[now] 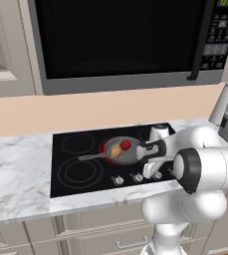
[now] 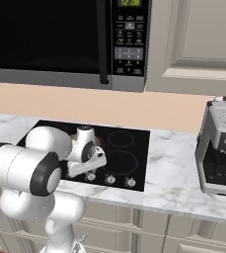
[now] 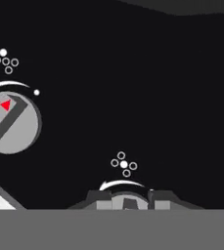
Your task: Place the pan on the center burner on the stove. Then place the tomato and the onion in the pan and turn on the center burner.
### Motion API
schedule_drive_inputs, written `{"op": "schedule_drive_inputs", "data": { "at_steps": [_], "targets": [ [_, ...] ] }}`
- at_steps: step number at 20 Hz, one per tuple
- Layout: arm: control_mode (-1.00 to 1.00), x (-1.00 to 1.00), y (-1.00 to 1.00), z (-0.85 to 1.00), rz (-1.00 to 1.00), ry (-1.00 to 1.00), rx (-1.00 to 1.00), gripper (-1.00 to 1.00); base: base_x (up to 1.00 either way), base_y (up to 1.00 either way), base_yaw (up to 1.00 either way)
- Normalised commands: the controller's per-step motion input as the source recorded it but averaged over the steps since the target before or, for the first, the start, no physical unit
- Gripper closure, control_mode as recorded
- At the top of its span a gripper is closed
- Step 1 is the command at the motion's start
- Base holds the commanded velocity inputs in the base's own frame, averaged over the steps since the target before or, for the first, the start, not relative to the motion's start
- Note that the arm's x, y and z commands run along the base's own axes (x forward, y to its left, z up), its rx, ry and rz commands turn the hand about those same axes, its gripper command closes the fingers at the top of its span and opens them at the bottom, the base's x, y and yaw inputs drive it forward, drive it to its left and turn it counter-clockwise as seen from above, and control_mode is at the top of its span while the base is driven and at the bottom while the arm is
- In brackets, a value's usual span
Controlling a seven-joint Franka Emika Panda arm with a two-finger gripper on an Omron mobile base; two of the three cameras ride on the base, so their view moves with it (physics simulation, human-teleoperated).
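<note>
Stove (image 1: 70, 187) first: pan (image 1: 119, 151) sits on the center burner, tomato (image 1: 126, 144) and onion (image 1: 115, 150) inside. My gripper (image 3: 128, 199) is clamped on the center knob (image 3: 128, 202) (directly beneath me), its bar lying between my fingertips

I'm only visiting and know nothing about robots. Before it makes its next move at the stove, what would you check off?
1. pan sits on the center burner: ok.
2. tomato in the pan: ok.
3. onion in the pan beside it: ok.
4. hand shut on a knob: ok.
5. That knob's marking has the middle dot filled, so it is the center one: ok.
6. Burner on: red glow at the pan's edge, likely ok; how far the knob is turned, cannot tell.
</note>
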Motion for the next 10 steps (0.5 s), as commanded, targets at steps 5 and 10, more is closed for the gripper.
{"op": "schedule_drive_inputs", "data": {
  "at_steps": [5,10],
  "targets": [
    [-1.0,-0.99,0.01,-0.87,0.69,0.02,-0.03,1.0,0.0,0.0,0.0],
    [-1.0,-0.96,0.0,-0.86,0.79,0.0,-0.04,1.0,0.0,0.0,0.0]
  ]
}}
